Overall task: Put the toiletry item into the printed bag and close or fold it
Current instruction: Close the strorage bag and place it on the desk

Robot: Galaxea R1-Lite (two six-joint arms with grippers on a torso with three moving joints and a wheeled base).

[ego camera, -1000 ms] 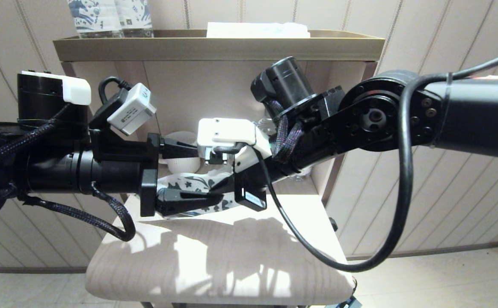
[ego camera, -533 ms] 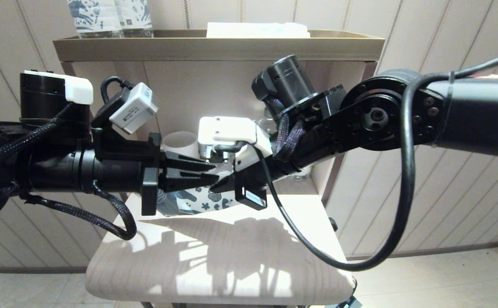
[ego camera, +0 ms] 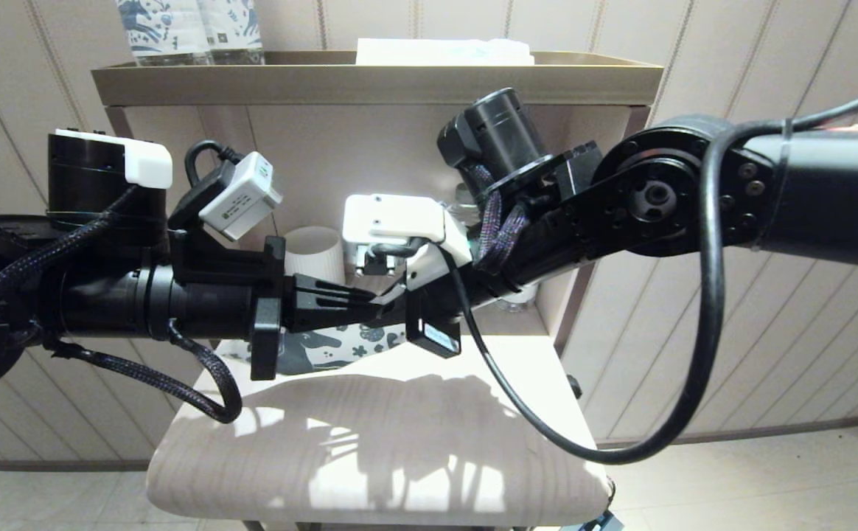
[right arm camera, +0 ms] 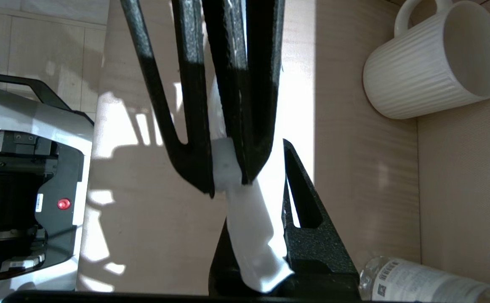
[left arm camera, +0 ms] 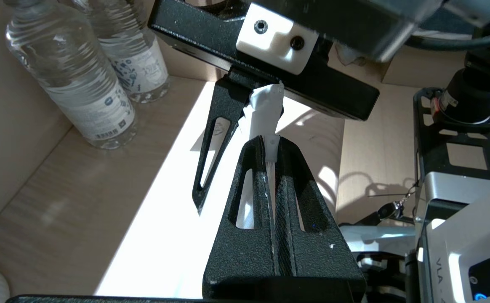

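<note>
Left gripper [ego camera: 370, 306]: clamped on your bag [ego camera: 340, 343];
Right gripper [ego camera: 392, 295]: clamped on the bag's other end;
Toothbrush: you cannot see it;
Left: closing fold, judged unfinished

We see the left end effector [ego camera: 366, 306] and right end effector [ego camera: 388, 313] meeting tip to tip over the desk [ego camera: 399, 420], apparently both pinching the printed bag [ego camera: 333, 345].

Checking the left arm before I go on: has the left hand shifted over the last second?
Yes. The left hand closed on the printed bag and edged right and slightly down.
</note>
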